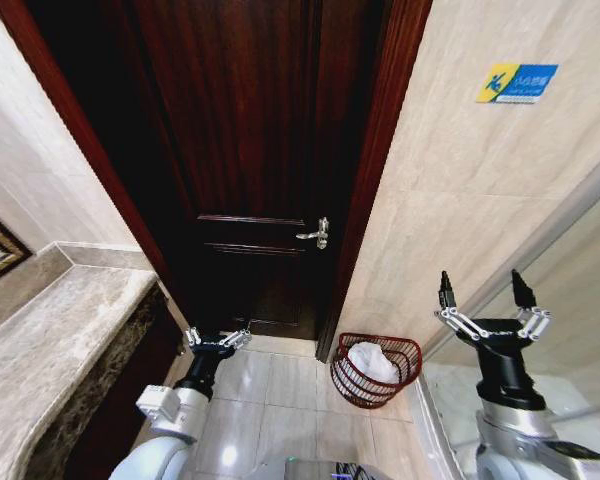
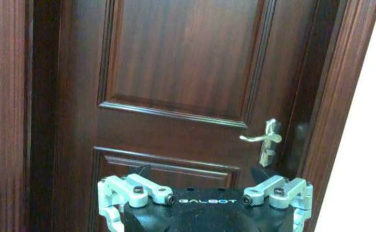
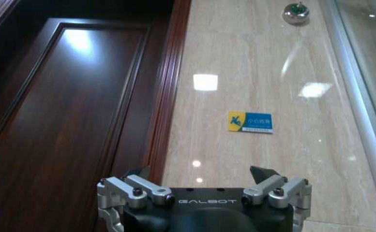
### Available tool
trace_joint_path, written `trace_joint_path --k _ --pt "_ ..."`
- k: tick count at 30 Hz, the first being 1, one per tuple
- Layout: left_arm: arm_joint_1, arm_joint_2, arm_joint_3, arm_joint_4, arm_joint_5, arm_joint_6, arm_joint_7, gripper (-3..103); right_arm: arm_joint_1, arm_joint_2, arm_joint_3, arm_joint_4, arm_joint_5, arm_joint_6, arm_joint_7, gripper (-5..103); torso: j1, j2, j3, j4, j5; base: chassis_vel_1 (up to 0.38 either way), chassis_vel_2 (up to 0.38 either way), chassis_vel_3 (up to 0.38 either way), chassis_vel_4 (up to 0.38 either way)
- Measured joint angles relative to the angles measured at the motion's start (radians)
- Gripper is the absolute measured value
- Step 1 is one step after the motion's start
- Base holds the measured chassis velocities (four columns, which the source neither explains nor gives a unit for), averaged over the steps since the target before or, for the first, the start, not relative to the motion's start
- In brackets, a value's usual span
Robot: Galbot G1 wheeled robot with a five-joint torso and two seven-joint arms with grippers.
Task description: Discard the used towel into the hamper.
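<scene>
One white towel (image 1: 372,362) inside hamper (image 1: 352,384).

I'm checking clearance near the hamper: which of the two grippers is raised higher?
The right gripper, open, raised beside the tiled wall above the hamper. The left gripper sits lower, facing the door.

The tiled floor (image 1: 280,395) carries the hamper (image 1: 376,371) beside the wall.

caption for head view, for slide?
White towel lies in hamper beside dark door; left gripper and right gripper open, empty.
</scene>
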Motion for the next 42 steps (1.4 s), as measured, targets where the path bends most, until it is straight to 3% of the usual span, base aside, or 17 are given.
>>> trace_joint_path --k 42 --pt "0.0 0.0 0.0 0.0 0.0 0.0 0.0 100 0.002 -0.002 0.02 -0.015 0.027 0.018 -0.037 100 -0.001 0.0 0.0 0.0 0.0001 0.101 -0.101 -0.096 0.095"
